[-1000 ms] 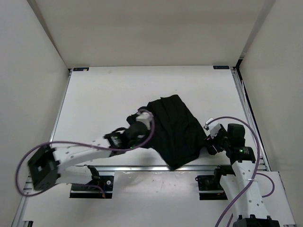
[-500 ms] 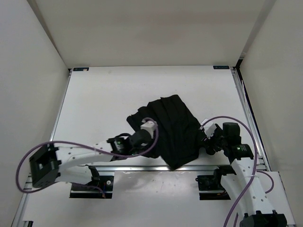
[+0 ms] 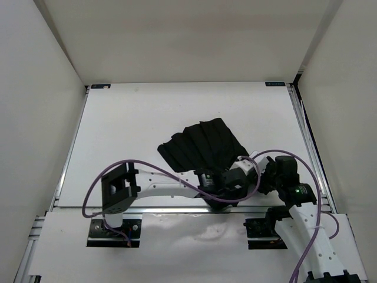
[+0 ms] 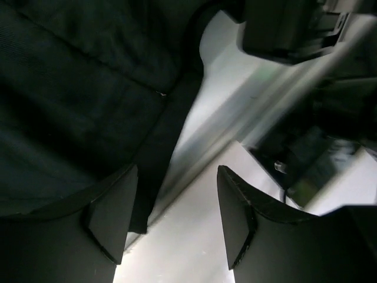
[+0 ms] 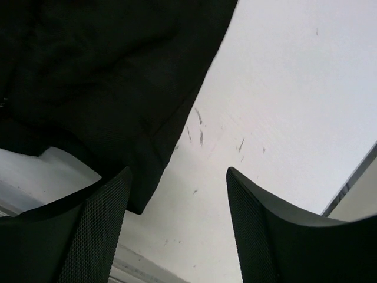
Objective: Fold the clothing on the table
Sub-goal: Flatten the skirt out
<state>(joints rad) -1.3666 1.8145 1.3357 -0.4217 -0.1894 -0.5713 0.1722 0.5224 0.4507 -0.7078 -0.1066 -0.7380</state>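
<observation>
Plainly both tools are empty: the left gripper (image 4: pixel 174 218), jaws wide, hovers at the 5 o'clock corner of the clothing (image 3: pixel 203 144), which lies toward 5 o'clock on the table (image 3: pixel 129 118). The right gripper (image 5: pixel 177 230), equally wide, waits at its 4 o'clock, likely to pinch that hem.

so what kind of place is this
Probably a robot lab test cell: a flat white rectangular tabletop with metal rails, plain white walls boxing it in, two white cabled robot arms bolted on.

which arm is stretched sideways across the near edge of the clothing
The left arm: it reaches rightward along the near edge of the clothing, left gripper open by its corner. The right gripper sits off the clothing's right side.
</observation>
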